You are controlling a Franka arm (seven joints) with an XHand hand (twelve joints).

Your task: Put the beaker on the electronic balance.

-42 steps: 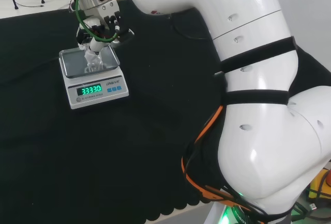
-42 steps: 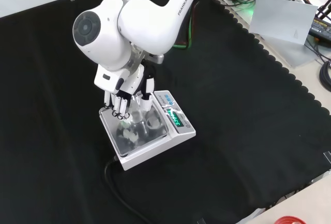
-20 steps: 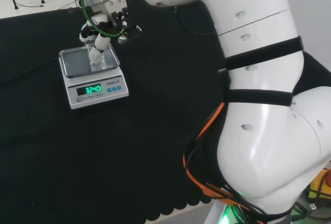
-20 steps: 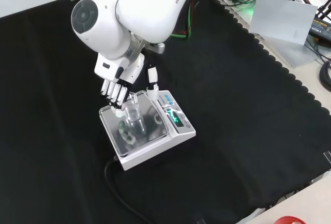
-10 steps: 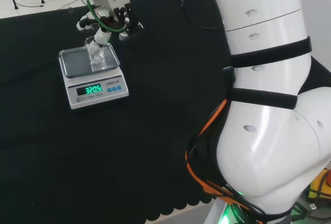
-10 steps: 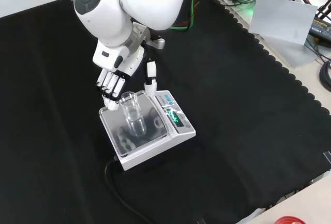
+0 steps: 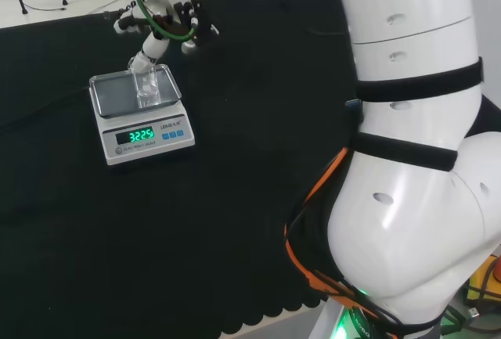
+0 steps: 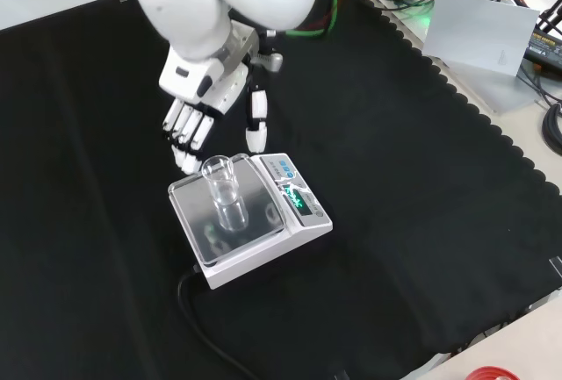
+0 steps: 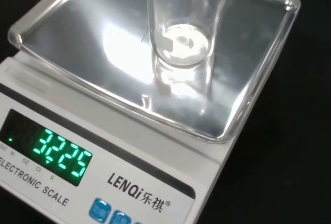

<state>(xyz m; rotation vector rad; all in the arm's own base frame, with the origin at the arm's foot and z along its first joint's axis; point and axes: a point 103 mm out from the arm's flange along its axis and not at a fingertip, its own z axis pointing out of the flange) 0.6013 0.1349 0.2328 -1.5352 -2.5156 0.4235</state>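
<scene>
Your hand point(image 8: 195, 103) hangs open above the balance point(image 8: 250, 218), fingers straight and apart from the beaker point(image 8: 224, 191); that beaker stands upright mid-pan, so its weight registers.

The beaker point(image 8: 224, 192) is clear and smooth, glass or plastic, can't tell which. The scale point(image 8: 309, 224) has a matt white plastic body, and its pan point(image 9: 98, 53) is shiny metal that mirrors the light, under a clear glossy cover. The cloth point(image 8: 421, 204) is matt black. The hand point(image 8: 195, 99) looks like glossy white and black plastic.
</scene>
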